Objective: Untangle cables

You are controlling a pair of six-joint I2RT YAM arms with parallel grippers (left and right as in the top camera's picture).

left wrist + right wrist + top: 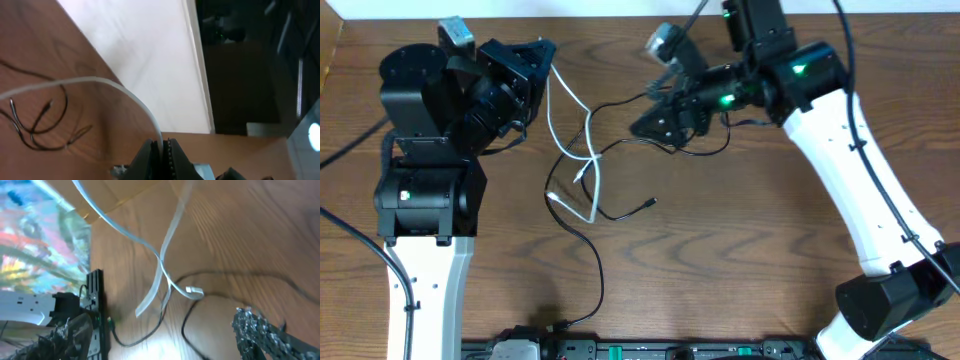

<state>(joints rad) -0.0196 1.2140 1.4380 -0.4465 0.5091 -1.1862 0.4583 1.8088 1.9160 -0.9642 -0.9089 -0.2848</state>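
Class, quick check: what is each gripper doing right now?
Left gripper: closed on the white cable.
Right gripper: open, holding nothing.

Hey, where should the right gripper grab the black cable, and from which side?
Take the black cable near its free plug end, straight down from above: that stretch lies flat on bare table, right of the white cable, nothing crossing it.

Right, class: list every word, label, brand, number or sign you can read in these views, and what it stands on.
No legible text in any view.
Blurred beyond reading: the colourful patch, right wrist view.
Too small to read: any markings on the black strip, bottom of overhead view.
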